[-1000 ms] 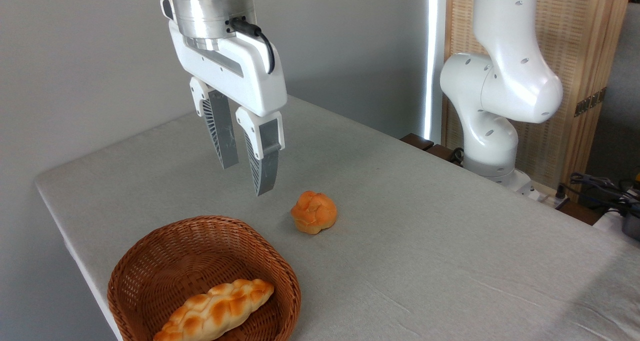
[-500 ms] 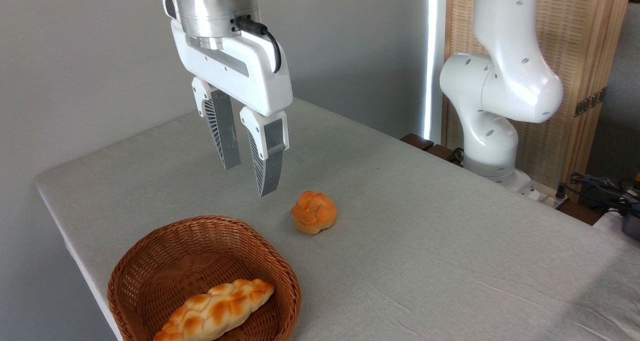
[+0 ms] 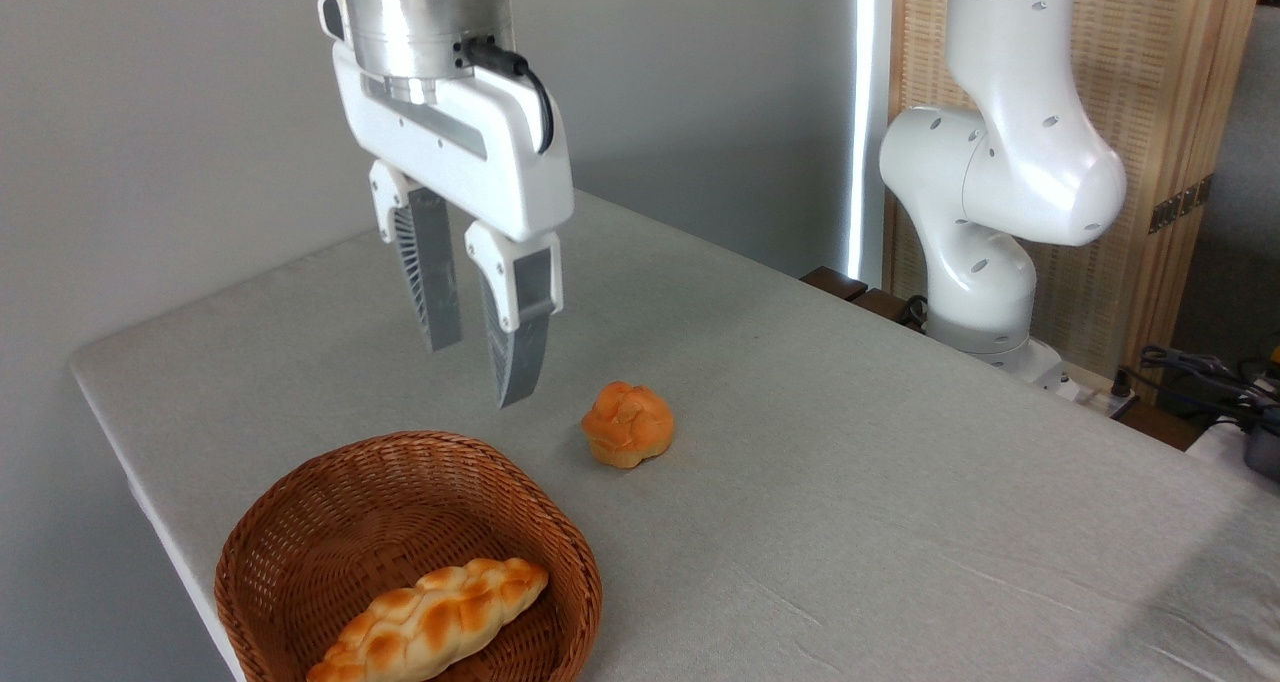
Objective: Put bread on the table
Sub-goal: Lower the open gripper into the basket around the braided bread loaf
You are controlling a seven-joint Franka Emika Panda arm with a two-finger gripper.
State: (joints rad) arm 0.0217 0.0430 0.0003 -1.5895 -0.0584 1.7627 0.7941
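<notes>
The braided bread (image 3: 430,620), pale golden with toasted bumps, lies inside the brown wicker basket (image 3: 290,522) at the front left of the grey-clothed table (image 3: 850,462). My gripper (image 3: 475,374) hangs in the air above and behind the basket's far rim, well clear of the bread. Its two grey fingers point down, stand wide apart and hold nothing.
A small round orange bun (image 3: 627,423) sits on the cloth to the right of the gripper. The arm's white base (image 3: 985,262) stands at the table's far right edge. Cables (image 3: 1200,372) lie at the far right. The table's left edge runs close by the basket.
The gripper has barely moved. Bread, bun and basket have not moved.
</notes>
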